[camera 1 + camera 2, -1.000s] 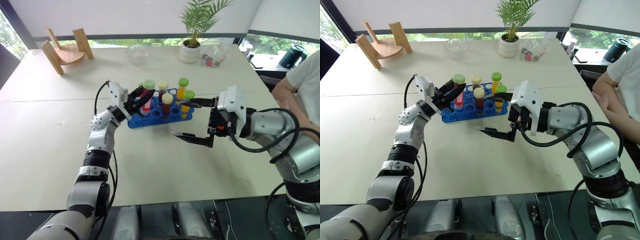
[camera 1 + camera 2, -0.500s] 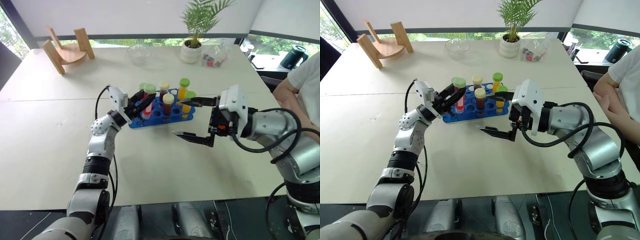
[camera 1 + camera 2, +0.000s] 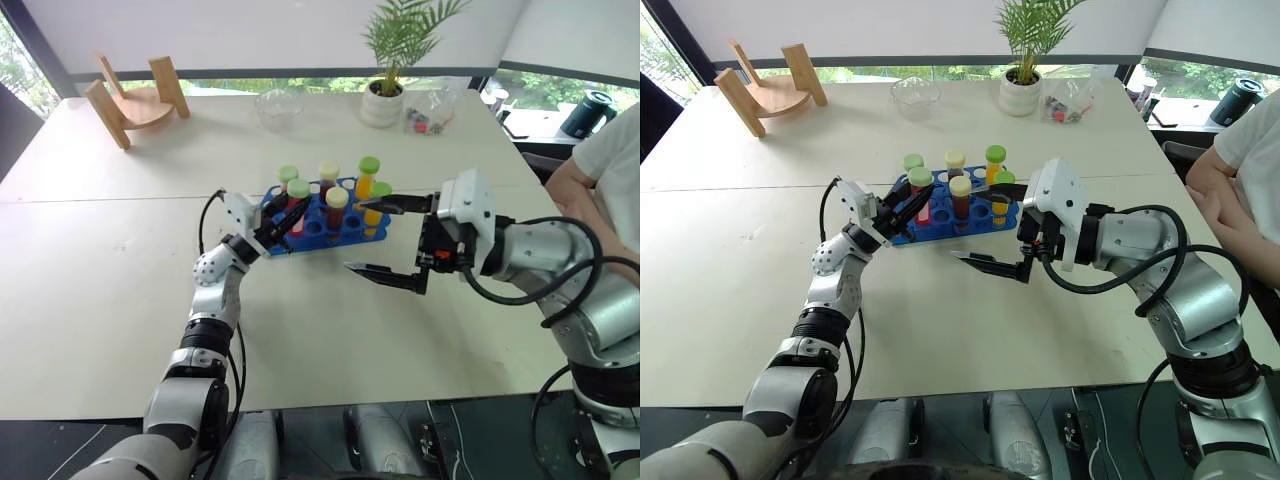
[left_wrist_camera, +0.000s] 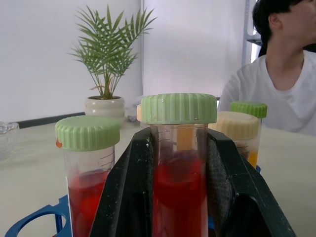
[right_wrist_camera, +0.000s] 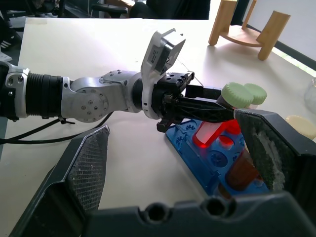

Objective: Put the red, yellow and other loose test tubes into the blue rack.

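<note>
Currently the left gripper [image 3: 285, 217], jaws clamped on the red tube [image 4: 180, 197], seats it in the blue rack [image 3: 345, 232]; right gripper [image 3: 388, 240] jaws wide, empty; the counter shows no loose tubes.

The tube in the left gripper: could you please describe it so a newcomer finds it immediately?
On the table stands the blue rack. At its left end the left gripper clamps a red tube with a green cap; its neighbours stand ungripped.
</note>
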### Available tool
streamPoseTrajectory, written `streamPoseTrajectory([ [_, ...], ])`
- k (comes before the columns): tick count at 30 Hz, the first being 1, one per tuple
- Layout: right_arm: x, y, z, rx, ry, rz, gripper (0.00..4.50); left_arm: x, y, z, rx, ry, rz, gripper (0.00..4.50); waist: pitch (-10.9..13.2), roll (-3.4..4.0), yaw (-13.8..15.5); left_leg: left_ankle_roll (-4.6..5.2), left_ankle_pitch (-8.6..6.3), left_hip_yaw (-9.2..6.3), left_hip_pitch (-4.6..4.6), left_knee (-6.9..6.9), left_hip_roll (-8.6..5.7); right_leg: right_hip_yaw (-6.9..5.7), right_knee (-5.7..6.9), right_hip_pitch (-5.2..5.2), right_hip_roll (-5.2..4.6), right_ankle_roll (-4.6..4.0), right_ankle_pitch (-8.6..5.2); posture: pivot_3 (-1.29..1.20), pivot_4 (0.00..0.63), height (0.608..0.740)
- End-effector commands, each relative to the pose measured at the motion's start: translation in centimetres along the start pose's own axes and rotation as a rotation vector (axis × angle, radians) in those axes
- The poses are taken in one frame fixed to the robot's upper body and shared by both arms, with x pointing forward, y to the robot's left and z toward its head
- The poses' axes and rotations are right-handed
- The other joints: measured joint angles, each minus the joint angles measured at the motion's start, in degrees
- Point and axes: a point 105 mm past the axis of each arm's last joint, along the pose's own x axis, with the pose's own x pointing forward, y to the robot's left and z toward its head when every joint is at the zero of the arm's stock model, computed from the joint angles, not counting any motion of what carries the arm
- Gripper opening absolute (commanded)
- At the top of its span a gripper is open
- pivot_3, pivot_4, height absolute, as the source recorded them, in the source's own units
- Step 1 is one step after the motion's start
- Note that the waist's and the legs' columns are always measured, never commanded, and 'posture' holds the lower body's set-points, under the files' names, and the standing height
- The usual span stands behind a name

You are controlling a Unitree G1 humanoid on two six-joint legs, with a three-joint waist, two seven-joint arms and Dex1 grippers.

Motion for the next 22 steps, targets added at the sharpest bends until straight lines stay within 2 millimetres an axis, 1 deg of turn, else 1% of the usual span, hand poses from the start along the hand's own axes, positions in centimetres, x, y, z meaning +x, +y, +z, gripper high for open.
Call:
streamPoseTrajectory([
  [1, 0.0, 0.2, 1.2, -0.038, -0.032, 0.003, 4.50, -0.3, 0.0, -0.3, 0.020, 0.037, -0.026, 1.86, 0.00, 0.00, -0.05, 0.00, 0.00, 0.00, 0.00, 0.00, 0.00, 0.00, 0.00, 0.00, 0.00, 0.00, 0.00, 0.00, 0.150, 0.740],
  [3, 0.0, 0.1, 1.1, -0.037, -0.031, 0.003, 4.50, -0.7, 0.1, -0.2, 0.032, 0.050, -0.039, 2.69, 0.00, 0.00, -0.10, 0.00, 0.00, 0.00, 0.00, 0.00, 0.00, 0.00, 0.00, 0.00, 0.00, 0.00, 0.00, 0.00, 0.150, 0.740],
  [4, 0.0, 0.1, 1.1, -0.037, -0.029, 0.002, 4.50, -1.0, 0.3, -0.1, 0.032, 0.068, -0.039, 3.23, 0.00, 0.00, -0.21, 0.00, 0.00, 0.00, 0.00, 0.00, 0.00, 0.00, 0.00, 0.00, 0.00, 0.00, 0.00, 0.00, 0.150, 0.740],
  [5, 0.0, 0.1, 1.1, -0.036, -0.027, 0.002, 4.50, -1.3, 0.3, 0.1, 0.046, 0.082, -0.058, 3.68, 0.00, 0.00, -0.34, 0.01, 0.00, 0.00, 0.00, -0.01, 0.01, 0.00, 0.00, -0.01, 0.00, 0.00, 0.00, 0.00, 0.150, 0.740],
  [6, -0.1, 0.1, 1.0, -0.033, -0.024, 0.000, 4.50, -1.8, 0.3, 0.2, 0.064, 0.124, -0.086, 4.30, 0.00, 0.00, -0.45, 0.01, -0.01, 0.00, 0.00, -0.02, 0.01, 0.00, 0.00, -0.02, 0.01, 0.00, 0.00, 0.00, 0.150, 0.740],
  [7, -0.1, 0.1, 0.9, -0.030, -0.021, -0.002, 4.50, -2.3, 0.5, 0.3, 0.060, 0.171, -0.100, 4.45, 0.00, 0.00, -0.63, 0.02, -0.01, -0.01, 0.00, -0.04, 0.03, 0.00, 0.00, -0.02, 0.02, 0.00, 0.00, 0.00, 0.150, 0.740],
  [10, -0.6, -0.1, 0.4, -0.020, -0.001, -0.017, 4.50, -3.9, 0.5, 2.2, 0.077, 0.256, -0.163, 4.45, 0.01, 0.01, -0.67, 0.02, -0.01, -0.01, 0.03, -0.16, 0.07, 0.01, 0.03, -0.07, 0.04, -0.01, -0.01, 0.00, 0.150, 0.740],
  [11, -0.8, -0.2, 0.2, -0.012, 0.008, -0.025, 4.50, -4.6, 0.7, 2.8, 0.069, 0.314, -0.171, 4.45, 0.01, 0.01, -0.62, 0.01, -0.01, -0.03, 0.02, -0.19, 0.09, -0.01, 0.03, -0.08, 0.05, -0.02, -0.01, 0.00, 0.150, 0.740],
  [12, -1.2, -0.5, -0.1, -0.003, 0.018, -0.038, 4.50, -5.2, 0.9, 3.8, 0.065, 0.343, -0.178, 4.45, 0.03, 0.05, -0.58, 0.01, -0.01, -0.04, 0.02, -0.20, 0.09, -0.02, 0.02, -0.09, 0.04, -0.03, -0.02, 0.00, 0.150, 0.740],
  [14, -1.8, -1.1, -0.6, 0.008, 0.038, -0.062, 4.50, -6.6, 0.8, 5.2, 0.042, 0.424, -0.212, 4.45, 0.05, 0.01, -0.54, 0.01, -0.01, -0.01, 0.00, -0.21, 0.08, -0.02, 0.00, -0.10, 0.00, -0.03, -0.02, 0.00, 0.150, 0.740],
  [16, -2.6, -1.8, -1.3, 0.020, 0.075, -0.090, 4.50, -7.7, 0.9, 6.8, 0.024, 0.467, -0.214, 4.45, 0.07, 0.07, -0.33, 0.01, -0.01, 0.00, 0.00, -0.20, 0.06, -0.02, -0.05, -0.06, -0.06, -0.03, -0.02, 0.00, 0.150, 0.740],
  [17, -3.0, -2.0, -1.6, 0.025, 0.091, -0.101, 4.50, -8.1, 0.9, 7.3, 0.019, 0.484, -0.213, 4.45, 0.08, 0.06, -0.33, 0.01, -0.01, 0.01, 0.00, -0.20, 0.05, -0.02, -0.08, -0.06, -0.08, -0.03, -0.03, 0.00, 0.150, 0.740],
  [18, -3.4, -2.2, -1.9, 0.032, 0.105, -0.109, 4.50, -8.7, 0.7, 7.7, -0.003, 0.519, -0.231, 4.45, 0.08, 0.06, -0.35, 0.01, -0.01, 0.02, 0.00, -0.20, 0.06, -0.02, -0.12, -0.04, -0.07, -0.04, -0.03, 0.00, 0.150, 0.740],
  [20, -4.5, -2.7, -2.9, 0.055, 0.155, -0.125, 4.50, -10.8, -0.2, 9.0, -0.068, 0.600, -0.281, 4.45, 0.11, 0.08, -0.56, 0.01, -0.01, 0.04, 0.00, -0.21, 0.08, -0.01, -0.13, -0.06, -0.07, -0.14, -0.09, 0.00, 0.150, 0.740],
  [22, -5.2, -2.9, -3.4, 0.071, 0.183, -0.131, 4.50, -11.8, -0.8, 9.7, -0.105, 0.641, -0.301, 4.45, 0.12, 0.08, -0.61, 0.01, -0.01, 0.07, 0.02, -0.29, 0.10, -0.01, -0.13, -0.12, -0.05, -0.21, -0.13, 0.00, 0.150, 0.740],
])
